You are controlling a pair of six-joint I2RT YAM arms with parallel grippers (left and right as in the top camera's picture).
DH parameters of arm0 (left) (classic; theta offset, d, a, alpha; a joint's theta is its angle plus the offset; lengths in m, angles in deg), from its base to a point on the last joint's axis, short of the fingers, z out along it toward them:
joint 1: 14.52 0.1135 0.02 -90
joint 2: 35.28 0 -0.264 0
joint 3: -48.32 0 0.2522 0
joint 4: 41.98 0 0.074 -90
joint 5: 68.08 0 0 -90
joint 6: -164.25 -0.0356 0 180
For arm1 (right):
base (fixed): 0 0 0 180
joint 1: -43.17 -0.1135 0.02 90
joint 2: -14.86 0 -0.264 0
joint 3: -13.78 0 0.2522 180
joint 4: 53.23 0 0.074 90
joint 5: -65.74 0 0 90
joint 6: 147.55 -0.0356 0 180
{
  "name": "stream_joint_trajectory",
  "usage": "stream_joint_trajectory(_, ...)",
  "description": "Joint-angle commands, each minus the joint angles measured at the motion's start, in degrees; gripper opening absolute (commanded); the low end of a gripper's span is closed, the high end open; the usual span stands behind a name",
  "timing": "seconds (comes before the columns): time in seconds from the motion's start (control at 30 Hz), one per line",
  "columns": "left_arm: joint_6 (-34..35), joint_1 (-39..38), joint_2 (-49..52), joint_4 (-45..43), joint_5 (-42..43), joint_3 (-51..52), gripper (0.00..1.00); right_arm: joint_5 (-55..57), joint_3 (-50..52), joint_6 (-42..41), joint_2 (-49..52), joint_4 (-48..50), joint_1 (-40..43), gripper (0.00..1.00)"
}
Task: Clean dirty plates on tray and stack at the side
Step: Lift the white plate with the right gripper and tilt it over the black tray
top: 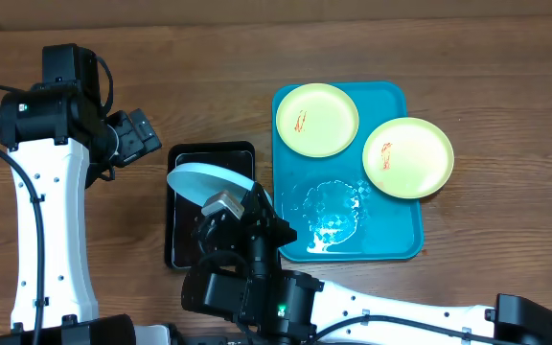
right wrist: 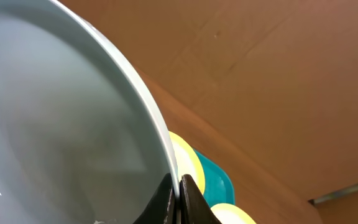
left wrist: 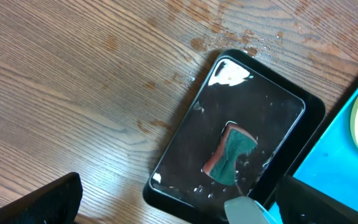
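**Right arm holds a blue plate over the sponge tray; two marked plates wait at the turquoise tray**

The right gripper (right wrist: pixel 178 194) is clenched on the rim of the light blue plate (top: pixel 207 180), with both fingers pinching the edge. From overhead, the plate is tilted above the black tray (top: pixel 172 222), which sits just left of the turquoise tray (top: pixel 391 96) on the wooden table (top: pixel 209 57). A green and reddish sponge (left wrist: pixel 232 155) lies in the wet black tray.

The left gripper (top: pixel 142 132) hovers over bare wood beyond the black tray's far left corner. Its jaws are spread wide and hold nothing.

The far yellow-green plate (top: pixel 316 119) lies flat in the turquoise tray's far left corner and has a small red-orange smear. The second yellow-green plate (top: pixel 408 157) has a similar smear. It rests across the tray's right rim, partly over the table. A puddle (top: pixel 333 216) of clear liquid glistens on the tray's near half.
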Motion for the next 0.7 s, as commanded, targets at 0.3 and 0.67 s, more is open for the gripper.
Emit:
stream_joint_trajectory(0.3, -0.85, 0.22, -0.5, -0.09, -0.92, -0.96, 1.0, 2.25, -1.38, 0.42, -0.68, 0.48, -0.15, 0.04)
stream_joint_trajectory(0.67, -0.85, 0.22, -0.5, -0.09, -0.92, -0.96, 1.0, 1.49, -1.38, -0.46, -0.68, 0.7, 1.03, 0.04)
